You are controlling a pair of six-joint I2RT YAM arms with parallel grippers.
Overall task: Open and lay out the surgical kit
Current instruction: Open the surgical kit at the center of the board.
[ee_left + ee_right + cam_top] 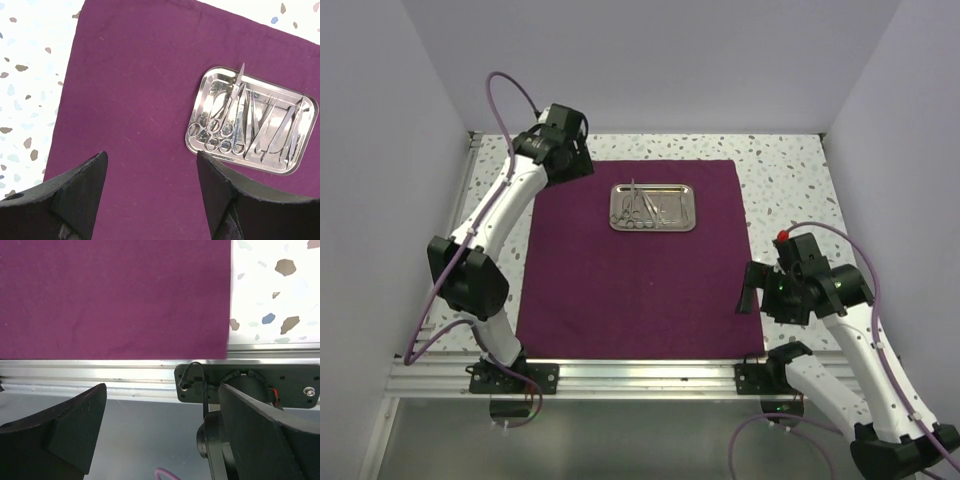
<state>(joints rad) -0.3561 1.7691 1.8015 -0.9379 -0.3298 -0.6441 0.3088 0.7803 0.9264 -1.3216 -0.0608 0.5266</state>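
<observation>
1. Cloth [640,290] is spread flat; tray [653,207] is set at its far middle, instruments [240,125] inside.
2. Left gripper [151,167] is held apart, empty, over the cloth; right gripper [162,395] likewise, at its near right corner.

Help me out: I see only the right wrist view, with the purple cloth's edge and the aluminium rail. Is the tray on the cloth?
Observer: Yes, the steel tray sits on the far half of the purple cloth.
Operator: Instruments laid out yet?
Observer: No, the instruments all lie in the tray; one scissors tip pokes over its rim.
Operator: And the left gripper?
Observer: The left gripper is open and empty, above the cloth near its far left corner.
</observation>
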